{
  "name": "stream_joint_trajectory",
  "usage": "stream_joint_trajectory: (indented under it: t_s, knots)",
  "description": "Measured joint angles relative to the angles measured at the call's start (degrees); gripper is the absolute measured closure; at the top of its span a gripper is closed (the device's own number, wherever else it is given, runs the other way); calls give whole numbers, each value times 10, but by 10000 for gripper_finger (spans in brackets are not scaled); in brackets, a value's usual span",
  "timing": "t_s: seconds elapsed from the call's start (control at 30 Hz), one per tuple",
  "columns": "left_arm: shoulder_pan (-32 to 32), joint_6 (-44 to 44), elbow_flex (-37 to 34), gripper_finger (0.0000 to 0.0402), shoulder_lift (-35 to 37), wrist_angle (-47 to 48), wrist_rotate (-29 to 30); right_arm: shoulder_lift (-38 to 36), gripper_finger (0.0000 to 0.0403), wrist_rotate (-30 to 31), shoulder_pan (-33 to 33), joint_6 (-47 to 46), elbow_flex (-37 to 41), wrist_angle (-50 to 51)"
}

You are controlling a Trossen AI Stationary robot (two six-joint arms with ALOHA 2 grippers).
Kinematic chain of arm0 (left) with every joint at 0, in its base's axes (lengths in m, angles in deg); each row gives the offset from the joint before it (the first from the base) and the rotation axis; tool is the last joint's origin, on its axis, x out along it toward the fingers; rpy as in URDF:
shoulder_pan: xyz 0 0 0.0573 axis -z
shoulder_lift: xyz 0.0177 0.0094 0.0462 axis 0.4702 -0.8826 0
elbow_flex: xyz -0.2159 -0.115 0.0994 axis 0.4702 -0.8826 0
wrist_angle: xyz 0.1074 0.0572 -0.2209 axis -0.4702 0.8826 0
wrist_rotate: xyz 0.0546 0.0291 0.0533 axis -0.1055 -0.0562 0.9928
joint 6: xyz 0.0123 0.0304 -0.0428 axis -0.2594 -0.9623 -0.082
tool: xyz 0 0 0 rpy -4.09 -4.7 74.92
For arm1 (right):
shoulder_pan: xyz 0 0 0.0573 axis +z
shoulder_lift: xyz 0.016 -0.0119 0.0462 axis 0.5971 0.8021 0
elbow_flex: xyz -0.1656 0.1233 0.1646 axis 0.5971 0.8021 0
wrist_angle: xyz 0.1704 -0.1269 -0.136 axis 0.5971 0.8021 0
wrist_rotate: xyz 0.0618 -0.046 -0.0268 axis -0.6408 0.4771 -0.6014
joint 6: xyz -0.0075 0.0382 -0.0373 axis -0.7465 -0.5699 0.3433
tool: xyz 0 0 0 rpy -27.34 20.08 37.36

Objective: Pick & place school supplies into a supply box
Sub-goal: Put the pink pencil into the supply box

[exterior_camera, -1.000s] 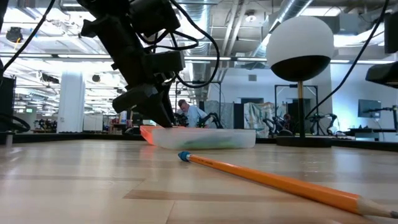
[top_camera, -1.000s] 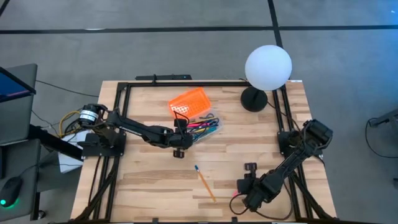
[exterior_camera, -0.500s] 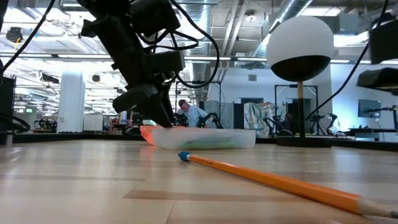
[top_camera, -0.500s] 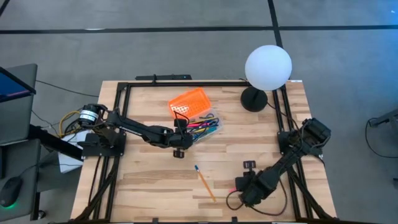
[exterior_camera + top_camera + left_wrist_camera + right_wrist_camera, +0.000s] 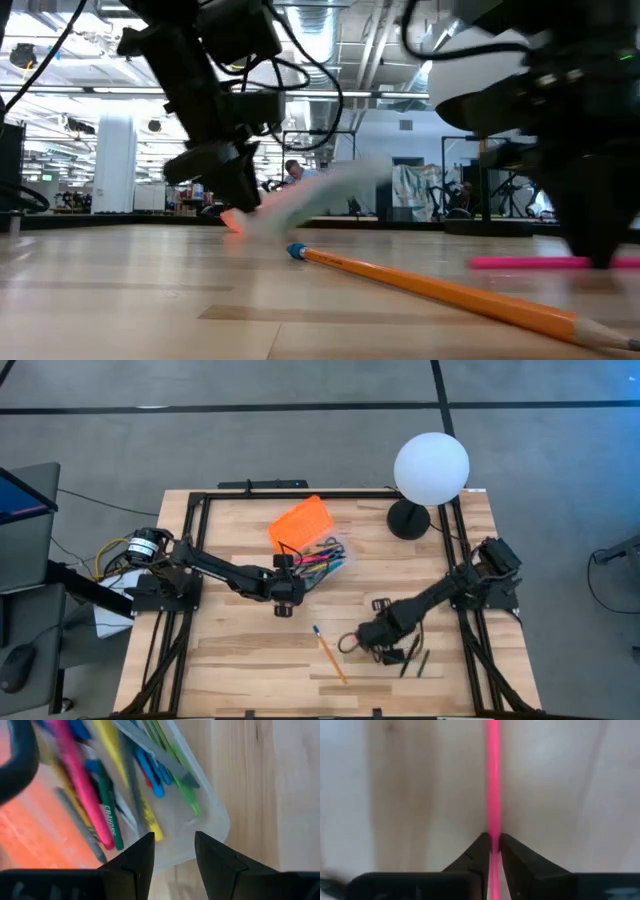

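Note:
The supply box [image 5: 322, 558], clear, with its orange lid [image 5: 300, 520] open, holds several coloured pens [image 5: 107, 815]. My left gripper [image 5: 288, 582] is at the box's near end, and the clear end wall sits between its fingers [image 5: 174, 842]. In the low view the box [image 5: 320, 195] is a blur slanting upward. My right gripper [image 5: 372, 640] is shut on a pink pen [image 5: 525, 263] near the table's middle right. A yellow pencil [image 5: 328, 655] lies flat on the wood. My left gripper has the clear near end of the box [image 5: 182, 847] between its two fingers, coming slanting down from the table's left. The fingers hide where the pads meet the wall. The box is tilted, its far part raised. My right gripper pinches the pink pen's shaft [image 5: 493, 827] between its two fingertips from above, pointing down, fingers across the pen. The pen lies level, low over the table [image 5: 500, 263]; whether it touches the wood I cannot tell.
A white globe lamp [image 5: 431, 468] stands on its dark base [image 5: 408, 520] at the far right. Two dark slender things [image 5: 412, 661] lie near the right gripper. A black frame [image 5: 300, 491] runs along the table's edges. Bare wood lies at the near left.
My right gripper has swung from the near right corner toward the table's left and far side, bringing the pink pen along. The supply box has tipped, with its far part risen in the low view and its lid shifted slightly. My left gripper has tipped a little.

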Motion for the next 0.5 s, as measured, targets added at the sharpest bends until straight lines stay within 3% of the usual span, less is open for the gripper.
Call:
stream_joint_trajectory:
  t_s: [0.2,0.33,0.5]
  knots:
    - [29,20,-2,264,-1,20,33,0,378,6,-52,57,0,-6]
    - [35,-33,0,264,7,10,75,0,390,1,-68,83,0,-7]
    - [17,-55,16,264,38,15,57,1,388,0,-74,90,1,-9]
